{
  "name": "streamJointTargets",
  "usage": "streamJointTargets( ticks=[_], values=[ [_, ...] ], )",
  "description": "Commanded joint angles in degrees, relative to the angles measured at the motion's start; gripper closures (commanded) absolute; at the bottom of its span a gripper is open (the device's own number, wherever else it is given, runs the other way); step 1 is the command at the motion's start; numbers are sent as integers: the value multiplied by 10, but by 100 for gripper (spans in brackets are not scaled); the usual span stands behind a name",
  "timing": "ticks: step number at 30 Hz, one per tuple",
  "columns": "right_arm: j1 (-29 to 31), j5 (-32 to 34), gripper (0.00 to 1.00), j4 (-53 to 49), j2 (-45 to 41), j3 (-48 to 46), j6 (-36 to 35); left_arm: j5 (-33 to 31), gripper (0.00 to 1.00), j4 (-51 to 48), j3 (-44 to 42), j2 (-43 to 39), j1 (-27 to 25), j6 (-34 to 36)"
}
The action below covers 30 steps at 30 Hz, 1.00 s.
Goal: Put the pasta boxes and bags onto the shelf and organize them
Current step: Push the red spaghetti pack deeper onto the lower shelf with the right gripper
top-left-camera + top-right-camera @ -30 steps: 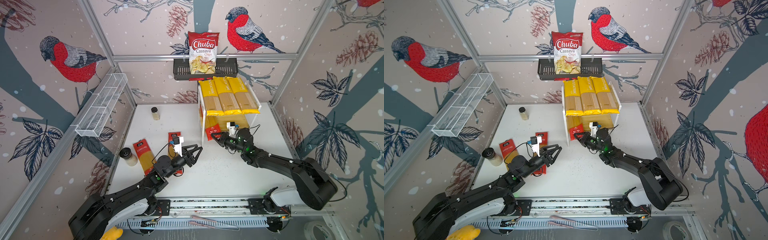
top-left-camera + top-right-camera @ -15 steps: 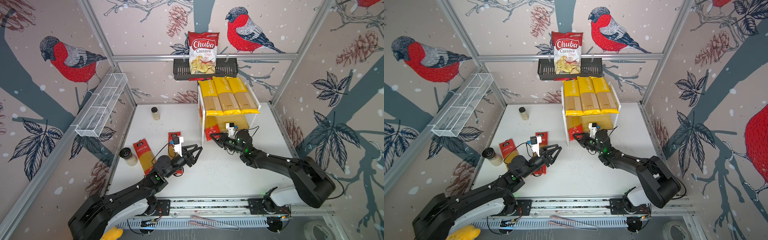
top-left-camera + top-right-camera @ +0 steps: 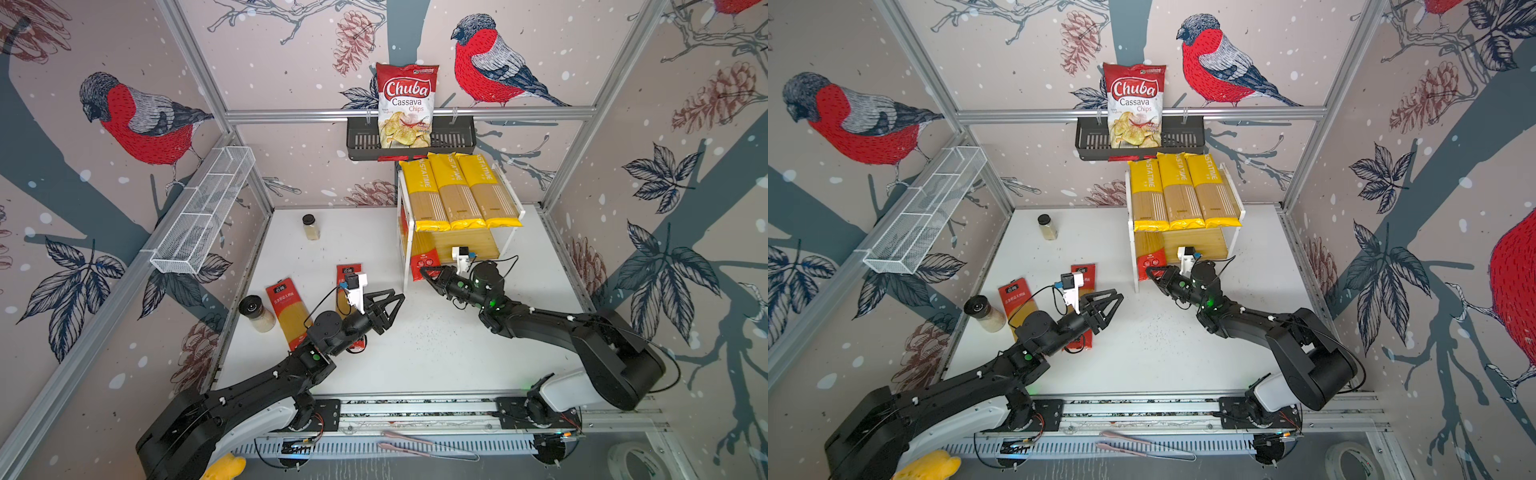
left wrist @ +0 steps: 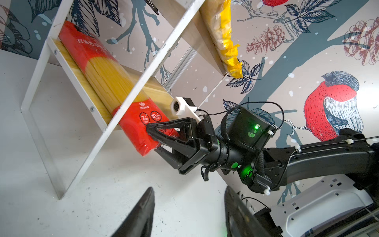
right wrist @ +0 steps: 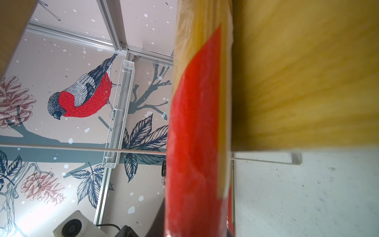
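- Both jaws of the right gripper [image 4: 152, 139] pinch the near end of a red pack [image 4: 102, 69], one jaw above it and one below.
- In a top view this grip sits just right of centre, at the front of the shelf [image 3: 482, 245].
- This red pack lies lengthwise on the lower board, along its left-of-frame side, with the pinched end jutting past the front edge.
- In the right wrist view the pack fills the middle, close and blurred, against the wooden board.
- Three yellow packs [image 3: 455, 195] lie side by side on the top tier, in the upper centre-right of the frame.
- At centre frame the left gripper [image 3: 392, 311] is half open and empty above the bare tabletop [image 3: 436, 353].
- Two loose red packs [image 3: 286, 309] lie flat on the tabletop left of centre, one just beside a jar [image 3: 257, 313] and the other partly under the left arm.
- Higher up, a chips bag [image 3: 406, 104] stands in a black basket [image 3: 453, 139] above the shelf.
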Motion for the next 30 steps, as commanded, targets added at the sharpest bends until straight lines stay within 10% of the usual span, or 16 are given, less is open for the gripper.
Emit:
streamJointTargets(
  ticks=[1,15,30],
  values=[
    [-1,10,78,7,6,2,-3,-10,46,-4,-1,-6,0,15],
    [-2,8,45,-21,-51,-36,-12,-29,37,-71,17,-28,10,28],
    [63,117,40,-193,-223,-141,-36,-78,25,-408,78,13,190,18]
  ],
)
